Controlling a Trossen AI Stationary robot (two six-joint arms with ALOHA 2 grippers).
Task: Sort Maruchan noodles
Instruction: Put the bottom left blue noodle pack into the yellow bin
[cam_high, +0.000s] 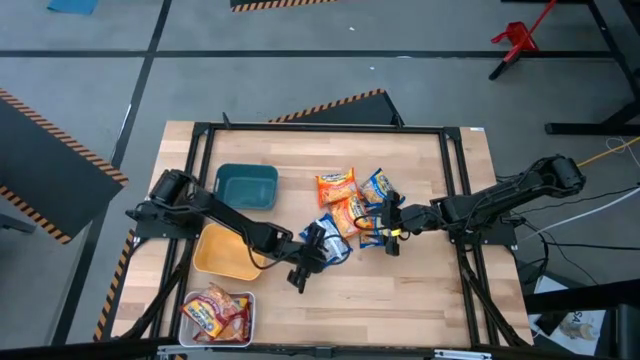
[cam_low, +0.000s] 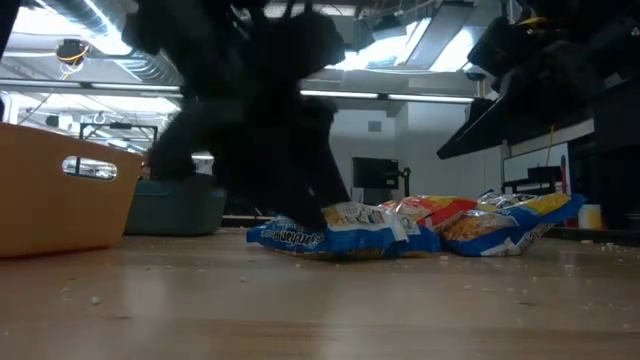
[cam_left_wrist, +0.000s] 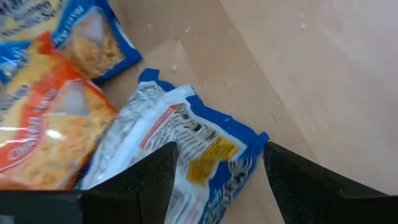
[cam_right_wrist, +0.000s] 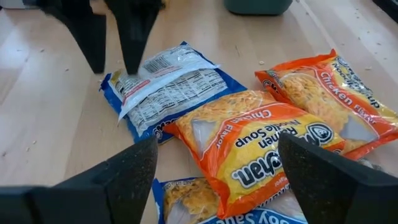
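Observation:
Several noodle packets lie flat in a loose pile at the table's middle: two orange (cam_high: 335, 186) (cam_high: 352, 212) and three blue (cam_high: 378, 185) (cam_high: 372, 237) (cam_high: 330, 241). The last blue packet (cam_left_wrist: 186, 137) lies white back up. My left gripper (cam_left_wrist: 217, 180) is open and points down over it, its fingers on either side of the packet's end. In the right wrist view these fingers (cam_right_wrist: 132, 43) stand at the packet's far corner (cam_right_wrist: 124, 81). My right gripper (cam_right_wrist: 224, 186) is open, low over the middle orange packet (cam_right_wrist: 249, 149), touching nothing. Red-pink packets (cam_high: 215, 312) lie in a clear tray. My left gripper comes from above with the blue packet's end (cam_left_wrist: 211, 155) between its open fingers. I cannot tell whether either finger touches it. The packet lies flat on the table, partly under the orange packet (cam_left_wrist: 43, 130).
A teal tray (cam_high: 246, 186) and a yellow tray (cam_high: 222, 252) stand left of the pile, and the clear tray (cam_high: 246, 322) sits at the near left corner. Bare wood stretches toward the near edge (cam_high: 380, 310). A black frame (cam_high: 455, 180) borders the table.

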